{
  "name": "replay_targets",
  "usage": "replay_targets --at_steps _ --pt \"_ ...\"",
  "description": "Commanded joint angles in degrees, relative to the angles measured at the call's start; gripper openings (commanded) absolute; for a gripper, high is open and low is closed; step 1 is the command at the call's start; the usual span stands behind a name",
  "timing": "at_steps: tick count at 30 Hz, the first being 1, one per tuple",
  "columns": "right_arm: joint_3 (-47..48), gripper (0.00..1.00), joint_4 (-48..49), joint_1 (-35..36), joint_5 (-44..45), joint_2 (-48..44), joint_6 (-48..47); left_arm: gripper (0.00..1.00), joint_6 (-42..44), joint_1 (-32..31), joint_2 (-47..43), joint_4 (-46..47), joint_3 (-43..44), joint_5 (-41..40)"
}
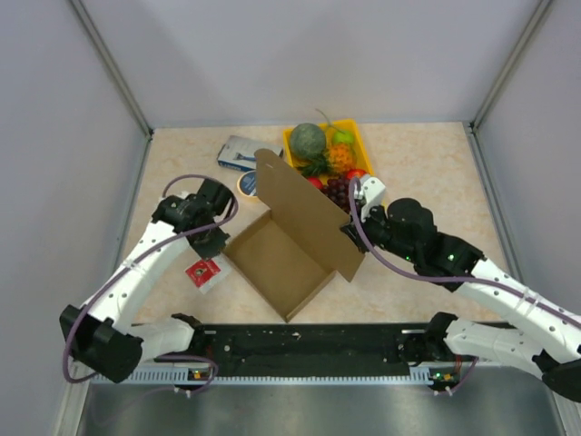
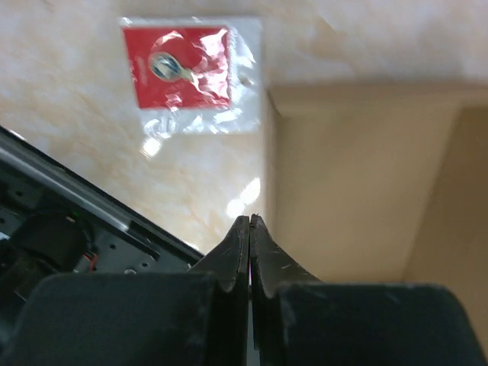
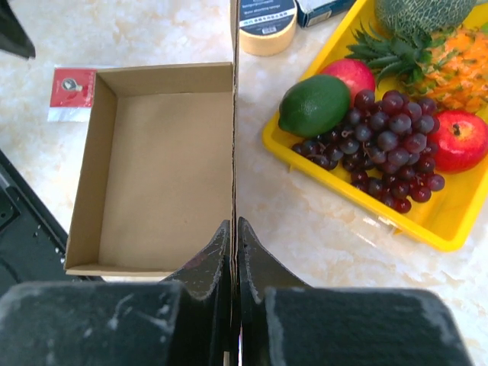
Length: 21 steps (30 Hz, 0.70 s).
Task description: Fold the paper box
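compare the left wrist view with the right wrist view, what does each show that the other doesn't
Only the left wrist: the left gripper, shut on nothing, beside the paper box.
Only the right wrist: the right gripper, shut on the box's upright lid, plus the yellow fruit tray and a tape roll.
Both: the box's open interior and the red packet on the table beside it.

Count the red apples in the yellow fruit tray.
2. In the right wrist view, one red apple sits between the green fruit and the pineapple leaves; the other lies right of the grapes. Others may hide under the fruit.
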Motion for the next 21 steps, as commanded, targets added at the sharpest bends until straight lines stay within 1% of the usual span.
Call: replay_targets --at_steps 1,2,3,4,5,6,7,8,9,10,11,12,13,14,15,16,17,18,19,20,21 --pt "2.1 0.0 3.5 -0.4 1.3 3.2 0.0 0.0 -5.8 -10.7 -1.0 -1.4 5.8 8.2" --pt "2.5 0.0 3.3 -0.4 1.3 4.6 -0.1 0.0 -6.0 -12.7 0.0 -0.5 7.3 8.5" --pt "3.2 0.0 3.2 -0.4 0.6 5.0 -0.1 0.0 -6.1 -15.5 1.6 -1.8 9.4 7.3" --pt "3.4 0.0 3.0 -0.4 0.4 5.4 0.0 0.0 -7.4 -16.3 5.2 -4.4 14.2 5.7" --pt "3.7 0.0 2.8 -0.4 0.2 5.4 0.7 0.0 -8.0 -16.7 6.7 -7.5 16.2 3.1" --pt "4.1 0.0 1.7 -0.4 0.1 5.4 0.9 0.0 -8.7 -16.7 7.9 -12.9 17.5 -1.8" --pt "4.4 0.0 0.9 -0.4 0.2 5.2 1.0 0.04 -10.8 -16.3 8.7 -14.7 17.1 -4.2" --pt "4.4 0.0 0.2 -0.4 0.4 4.9 1.2 0.16 -11.1 -15.6 8.1 -14.9 15.4 -5.1" --pt "4.3 0.0 -1.2 -0.4 1.8 3.9 1.4 0.34 -11.2 -13.2 7.0 -14.0 12.8 -5.3" --pt "4.1 0.0 -2.1 -0.4 2.7 3.3 1.6 0.46 -9.7 -11.7 3.7 -9.1 6.2 -4.0" --pt "4.0 0.0 -2.9 -0.4 3.8 2.6 1.6 0.58 -9.0 -10.1 2.0 -6.6 2.7 -3.0" --pt "4.0 0.0 -4.0 -0.4 7.0 1.5 1.6 0.6 -8.1 -6.1 0.1 -3.6 -0.6 -1.2" --pt "4.1 0.0 -6.7 -0.5 8.5 1.1 1.5 0.61 -6.2 -4.2 -3.7 1.5 -7.0 2.1" --pt "4.7 0.0 -7.8 -0.7 10.9 0.4 0.9 0.62 -5.4 -2.2 -5.6 4.5 -10.0 4.1" --pt "4.7 0.0 -9.2 -0.7 11.5 0.0 0.5 0.62 -4.7 1.6 -7.7 7.0 -12.9 5.6" --pt "4.8 0.0 -10.6 -0.8 12.1 -1.0 0.3 0.64 -3.2 3.3 -11.7 9.1 -18.0 6.5" --pt "4.6 0.0 -11.1 -0.8 12.5 -1.7 -0.3 0.67 -3.1 4.8 -13.7 12.8 -20.2 7.0" --pt "4.4 0.0 -11.4 -0.8 12.4 -2.3 -0.4 0.76 -3.2 7.4 -15.8 14.3 -22.2 7.0" --pt "4.2 0.0 -11.8 -0.8 12.4 -3.6 -0.6 0.79 -2.3 8.8 -20.1 16.7 -26.0 7.4" --pt "4.0 0.0 -12.1 -0.8 12.2 -4.0 -1.0 0.81 -1.5 10.3 -22.2 21.7 -27.9 9.3" --pt "3.8 0.0 -12.2 -0.8 11.8 -4.6 -1.0 0.84 -0.5 13.2 -25.4 24.9 -29.9 11.0"
